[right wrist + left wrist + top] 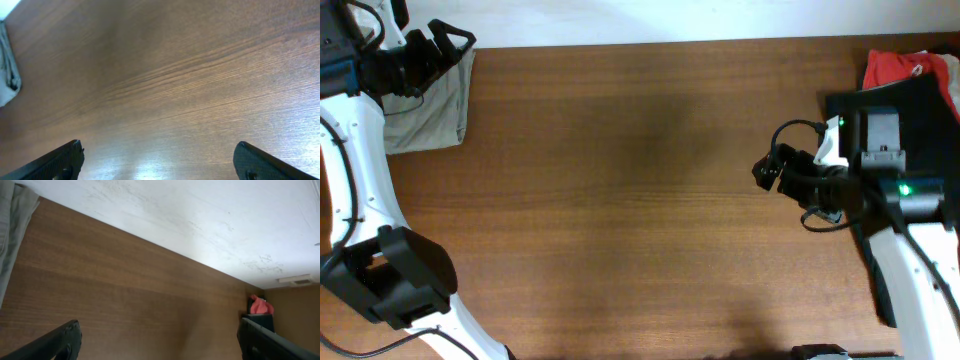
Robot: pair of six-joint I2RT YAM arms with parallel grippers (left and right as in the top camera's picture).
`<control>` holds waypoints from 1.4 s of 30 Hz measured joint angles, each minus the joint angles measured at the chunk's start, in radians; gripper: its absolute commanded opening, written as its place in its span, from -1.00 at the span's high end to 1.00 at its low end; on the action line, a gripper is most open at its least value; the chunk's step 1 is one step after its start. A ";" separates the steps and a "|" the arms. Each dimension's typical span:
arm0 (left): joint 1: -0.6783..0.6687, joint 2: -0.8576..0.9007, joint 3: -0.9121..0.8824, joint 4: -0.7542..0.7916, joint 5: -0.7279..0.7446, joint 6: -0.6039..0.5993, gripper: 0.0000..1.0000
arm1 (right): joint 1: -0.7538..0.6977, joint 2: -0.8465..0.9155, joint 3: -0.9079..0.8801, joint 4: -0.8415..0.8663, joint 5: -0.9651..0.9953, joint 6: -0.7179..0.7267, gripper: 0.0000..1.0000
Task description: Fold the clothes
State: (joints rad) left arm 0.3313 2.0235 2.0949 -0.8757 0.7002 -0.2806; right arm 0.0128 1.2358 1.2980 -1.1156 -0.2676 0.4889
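Observation:
The folded pale khaki shorts point(425, 105) lie at the table's far left corner; they also show at the left edge of the left wrist view point(12, 235) and of the right wrist view point(7, 75). My left gripper point(455, 45) is open and empty, hovering high above the shorts' far right corner. The black shorts point(920, 110) and the red-orange garment point(898, 68) lie at the far right, also seen far off in the left wrist view point(260, 306). My right gripper point(767, 168) is open and empty over bare wood, left of the black shorts.
The brown wooden table point(640, 200) spans the view, with a white wall point(200, 215) beyond its far edge. The right arm's body lies over the black shorts.

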 measured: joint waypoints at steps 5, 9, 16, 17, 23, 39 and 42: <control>0.000 0.000 0.000 0.000 0.000 0.000 -0.98 | 0.027 -0.063 0.000 -0.022 0.019 -0.003 -0.97; 0.000 0.000 0.000 0.000 0.000 0.000 -0.99 | 0.027 -0.069 0.000 -0.026 0.024 -0.003 -0.97; 0.000 0.000 0.000 0.000 0.000 0.000 -0.98 | 0.027 -0.081 0.000 -0.090 0.024 -0.003 -0.97; 0.000 0.000 0.000 0.000 0.000 0.000 -0.98 | 0.026 -0.081 0.000 -0.100 0.026 -0.003 -0.97; 0.000 0.000 0.000 0.000 0.000 0.000 -0.98 | 0.026 -0.090 0.000 -0.100 0.064 -0.004 -0.97; 0.000 0.000 0.000 0.000 0.003 0.000 -0.98 | 0.026 -0.726 -0.428 0.342 0.156 -0.147 -0.97; 0.000 0.000 0.000 0.000 0.003 0.000 -0.98 | 0.026 -0.889 -0.676 0.520 0.159 -0.173 -0.97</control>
State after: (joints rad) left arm 0.3313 2.0235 2.0945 -0.8761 0.7033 -0.2806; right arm 0.0391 0.3466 0.6224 -0.5961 -0.1089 0.3157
